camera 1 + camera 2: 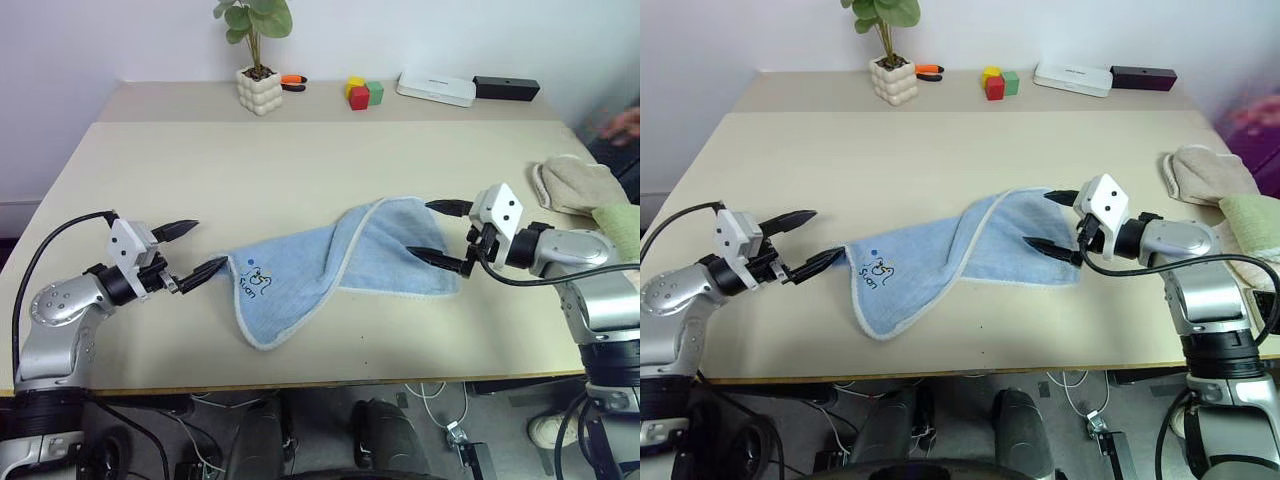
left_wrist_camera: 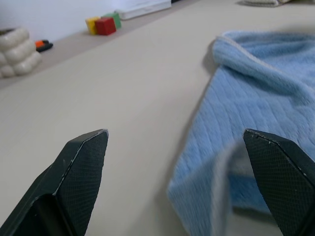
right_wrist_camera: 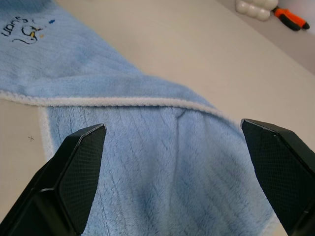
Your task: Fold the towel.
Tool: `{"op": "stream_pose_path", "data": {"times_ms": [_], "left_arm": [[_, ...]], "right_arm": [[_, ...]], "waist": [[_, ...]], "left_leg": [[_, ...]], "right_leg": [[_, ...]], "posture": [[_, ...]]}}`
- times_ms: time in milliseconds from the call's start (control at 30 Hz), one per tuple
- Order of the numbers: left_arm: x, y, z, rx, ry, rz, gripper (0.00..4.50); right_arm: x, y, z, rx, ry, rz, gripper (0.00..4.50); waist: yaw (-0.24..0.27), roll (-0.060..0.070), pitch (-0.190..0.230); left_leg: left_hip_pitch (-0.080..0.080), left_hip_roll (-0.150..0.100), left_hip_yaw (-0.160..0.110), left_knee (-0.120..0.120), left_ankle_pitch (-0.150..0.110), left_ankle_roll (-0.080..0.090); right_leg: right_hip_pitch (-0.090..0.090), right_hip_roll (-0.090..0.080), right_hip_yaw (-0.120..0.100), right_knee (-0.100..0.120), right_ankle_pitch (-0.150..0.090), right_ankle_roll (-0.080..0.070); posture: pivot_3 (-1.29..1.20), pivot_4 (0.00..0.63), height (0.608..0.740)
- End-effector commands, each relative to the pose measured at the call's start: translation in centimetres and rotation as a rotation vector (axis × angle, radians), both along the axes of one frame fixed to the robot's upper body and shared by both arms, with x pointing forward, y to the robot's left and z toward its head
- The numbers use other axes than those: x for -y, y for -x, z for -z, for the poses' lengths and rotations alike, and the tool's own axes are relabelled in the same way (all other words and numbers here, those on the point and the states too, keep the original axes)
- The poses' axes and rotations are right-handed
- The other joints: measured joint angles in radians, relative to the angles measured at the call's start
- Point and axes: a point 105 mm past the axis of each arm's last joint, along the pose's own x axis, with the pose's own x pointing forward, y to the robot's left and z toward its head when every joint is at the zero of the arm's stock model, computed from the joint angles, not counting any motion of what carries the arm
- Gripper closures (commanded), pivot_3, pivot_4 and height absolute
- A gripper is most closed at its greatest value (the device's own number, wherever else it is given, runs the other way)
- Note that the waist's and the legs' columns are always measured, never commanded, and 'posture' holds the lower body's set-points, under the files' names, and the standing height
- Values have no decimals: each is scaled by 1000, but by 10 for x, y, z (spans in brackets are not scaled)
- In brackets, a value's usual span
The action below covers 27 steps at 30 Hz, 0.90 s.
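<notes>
Left gripper [image 1: 195, 252] is sitting lower left of the head view w/ fingers spread wide, nothing held, one tip just at the towel [image 1: 340, 265] corner by the dark logo. Right gripper [image 1: 440, 232] at mid right is likewise gaping and empty, straddling the opposite end of the cloth. Towel is lying crumpled mid-frame on the worktop [image 1: 300, 160], one edge flopped over itself, so it's not flat yet. Judging by the layout, both arms are bracketing the two ends to pinch corners & spread or fold. Around it: potted plant [image 1: 257, 60], orange-handled tool [image 1: 292, 81], colored blocks [image 1: 363, 93], white box [image 1: 435, 88], black box [image 1: 505, 87] along the top edge, all well apart. Beige cloth [image 1: 575, 185] and pale green cloth [image 1: 622, 228] are lying at far right, near the right arm; nothing's blocking either grasp.
</notes>
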Motion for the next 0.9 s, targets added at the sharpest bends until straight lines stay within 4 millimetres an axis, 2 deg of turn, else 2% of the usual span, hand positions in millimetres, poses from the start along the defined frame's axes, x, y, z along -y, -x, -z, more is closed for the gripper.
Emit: {"op": "stream_pose_path", "data": {"times_ms": [33, 233, 333, 400, 533, 633, 800, 900], "left_arm": [[2, -2, -11, 35, -28, 26, 26], [29, 16, -19, -43, 26, 222, 26], [48, 31, -19, -94, -23, 354, 26], [51, 36, -20, -115, -40, 394, 26], [61, 50, -6, -186, -133, 492, 26], [60, 59, 15, -227, -272, 528, 26], [61, 63, 25, -254, -310, 588, 26], [76, 64, 29, -233, -319, 636, 26]], "right_arm": [[-3, 2, -12, 56, -17, 0, 0], [-3, 5, -10, 58, -34, 13, 0], [-4, 6, -9, 66, -46, 19, 0], [-9, 6, -8, 72, -55, 16, 0], [-22, 5, -8, 91, -90, 1, 0], [-27, 5, -9, 99, -94, 2, 0], [-40, 7, -12, 120, -116, 2, 0], [-42, 10, -13, 126, -130, -1, 0]], "waist": [[-1, 0, 0], [0, 0, 0], [0, 0, 0], [-1, 0, 0], [-2, 1, 0], [-3, 1, 0], [1, 1, 0], [1, 1, 0]], "left_leg": [[0, 0, 0, 0, 0, 0], [0, 0, 0, 0, 0, 0], [0, 0, 0, 0, 0, 0], [0, 0, 0, 0, 0, 0], [0, 0, 0, 0, 0, 0], [0, 0, 0, 0, 0, 0], [0, 0, 0, 0, 0, 0], [0, 0, -1, 0, 0, 0]], "right_leg": [[0, 0, 0, 0, 0, 0], [0, 0, 0, 0, 0, 0], [0, 0, 0, 0, 0, 0], [0, 0, 0, 0, 0, 0], [0, 0, 0, 0, 0, 0], [0, 0, 0, 0, 0, 0], [-1, 0, 0, 0, -1, -3], [-1, 0, 0, 0, -1, -3]], "posture": [[0, 150, 735], [0, 150, 735], [0, 150, 735], [0, 150, 735], [0, 150, 735], [0, 150, 735], [0, 150, 735], [0, 150, 735]]}}
